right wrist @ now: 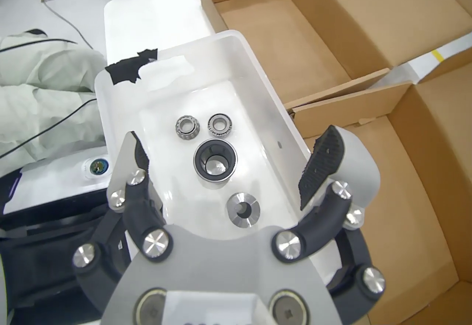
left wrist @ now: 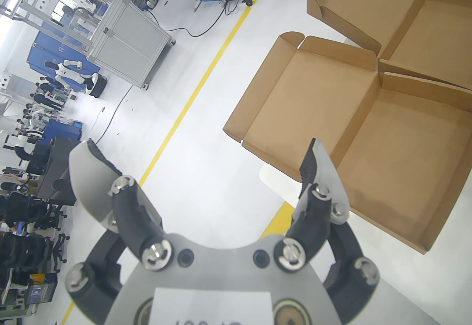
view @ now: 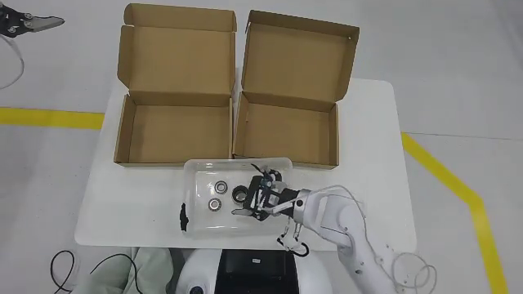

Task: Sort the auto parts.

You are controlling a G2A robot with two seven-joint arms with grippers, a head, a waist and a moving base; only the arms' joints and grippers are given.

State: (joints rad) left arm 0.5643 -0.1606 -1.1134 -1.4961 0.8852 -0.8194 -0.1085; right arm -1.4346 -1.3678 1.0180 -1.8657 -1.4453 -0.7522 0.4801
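Observation:
A clear plastic bin (right wrist: 258, 68) at the table's front holds the auto parts: two small steel bearings (right wrist: 187, 127) (right wrist: 219, 125), a large dark ring (right wrist: 215, 159) and a silver cone-shaped part (right wrist: 243, 210). My right gripper (right wrist: 231, 142) hangs open just above these parts, its fingers on either side of the dark ring, holding nothing. In the top view it sits over the bin's right half (view: 265, 196), by the ring (view: 241, 193) and bearings (view: 221, 186). My left gripper (left wrist: 201, 153) is open and empty, out over the floor far to the table's left (view: 33, 23).
Two open cardboard boxes stand side by side behind the bin, the left box (view: 176, 131) and the right box (view: 286, 131), both with lids folded back and nothing inside. Black tape (right wrist: 129, 66) sticks to the bin's left end. The white table (view: 368, 131) is bare at the right.

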